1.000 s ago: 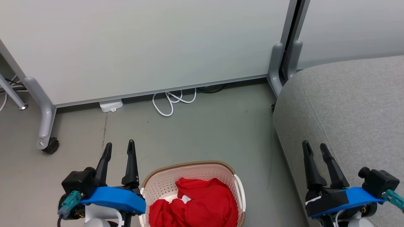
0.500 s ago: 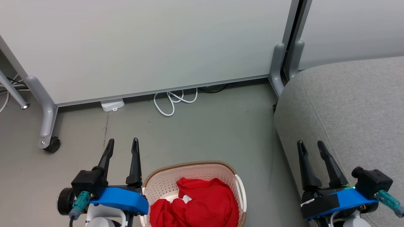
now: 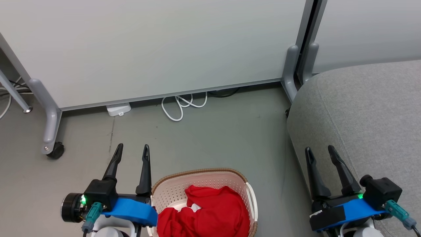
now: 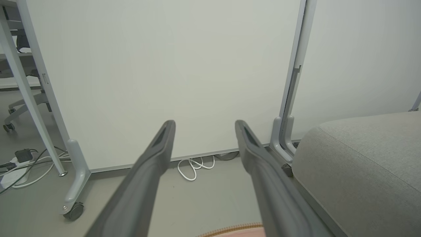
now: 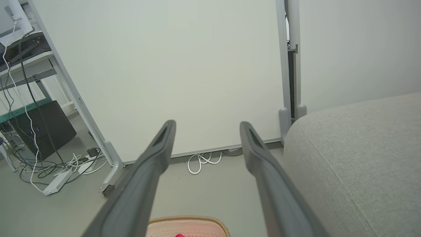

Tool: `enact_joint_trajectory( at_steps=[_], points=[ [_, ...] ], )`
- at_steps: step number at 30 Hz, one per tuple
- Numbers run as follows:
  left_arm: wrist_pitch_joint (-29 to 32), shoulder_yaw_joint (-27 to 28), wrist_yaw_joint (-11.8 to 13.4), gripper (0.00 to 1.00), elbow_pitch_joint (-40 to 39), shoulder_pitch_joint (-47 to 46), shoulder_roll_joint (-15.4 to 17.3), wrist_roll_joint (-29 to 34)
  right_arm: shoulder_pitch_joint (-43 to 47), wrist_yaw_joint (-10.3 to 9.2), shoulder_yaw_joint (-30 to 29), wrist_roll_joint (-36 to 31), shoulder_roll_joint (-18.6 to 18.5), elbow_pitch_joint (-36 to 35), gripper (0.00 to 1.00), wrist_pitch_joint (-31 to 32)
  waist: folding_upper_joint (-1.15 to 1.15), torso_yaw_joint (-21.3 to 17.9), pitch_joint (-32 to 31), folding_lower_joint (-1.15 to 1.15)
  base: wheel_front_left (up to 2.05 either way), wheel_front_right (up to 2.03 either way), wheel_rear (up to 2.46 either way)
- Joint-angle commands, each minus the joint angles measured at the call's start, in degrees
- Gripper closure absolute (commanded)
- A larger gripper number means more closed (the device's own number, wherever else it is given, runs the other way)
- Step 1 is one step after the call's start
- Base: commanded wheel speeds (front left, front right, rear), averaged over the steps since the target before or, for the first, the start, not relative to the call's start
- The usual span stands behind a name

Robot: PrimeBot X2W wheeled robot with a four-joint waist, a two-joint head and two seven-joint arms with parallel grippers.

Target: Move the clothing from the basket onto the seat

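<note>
The red clothing (image 3: pixel 213 210) is lying bunched up in the basket (image 3: pixel 197 172), which is sitting on the floor (image 3: pixel 213 138) at the bottom of the head view, with the grey seat (image 3: pixel 361 112) rising just to its right. The left hand (image 3: pixel 133 145) is hovering just beside the basket's left rim, fingers standing wide apart and gripping nothing. The right hand (image 3: pixel 318 147) is hanging over the seat's near edge, its fingers also spread apart and empty.
</note>
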Motion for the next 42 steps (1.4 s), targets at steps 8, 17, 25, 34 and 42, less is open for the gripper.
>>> enact_joint_trajectory(
  at_steps=[8, 17, 25, 34, 42],
  points=[
    [-1.29, 0.73, -1.43, 0.00, 1.14, 0.09, -0.71, 3.17, -0.24, 0.12, 0.59, -3.74, -0.33, 0.00, 0.00, -1.35, 0.00, -0.05, -0.03, 0.00, 0.00, 0.00, 0.00],
    [-2.13, 1.53, -2.97, 0.00, 2.63, 0.22, -1.45, 5.76, 0.06, 0.09, 0.88, -6.73, -0.34, 0.62, 0.00, -2.26, 0.00, 0.07, 0.00, 0.00, 0.00, 0.00, 0.00],
    [-2.31, 2.18, -3.84, 0.00, 3.25, 0.11, -1.85, 6.66, -0.09, 0.09, 0.85, -6.34, -0.34, 1.37, 0.00, -2.37, 0.00, 0.17, -0.02, 0.00, 0.00, 0.00, 0.00],
    [-2.31, 2.83, -4.22, 0.00, 3.46, 0.42, -2.15, 6.94, 0.01, 0.09, 0.84, -5.96, -0.34, 1.88, 0.00, -2.37, 0.00, 0.19, -0.14, 0.00, 0.00, 0.00, 0.00],
    [-2.31, 2.97, -4.51, 0.00, 3.77, -0.01, -2.31, 7.32, -0.15, 0.09, 0.86, -5.94, -0.34, 1.84, 0.00, -2.37, 0.00, 0.29, 0.33, 0.00, 0.00, 0.00, 0.00]
  ],
)
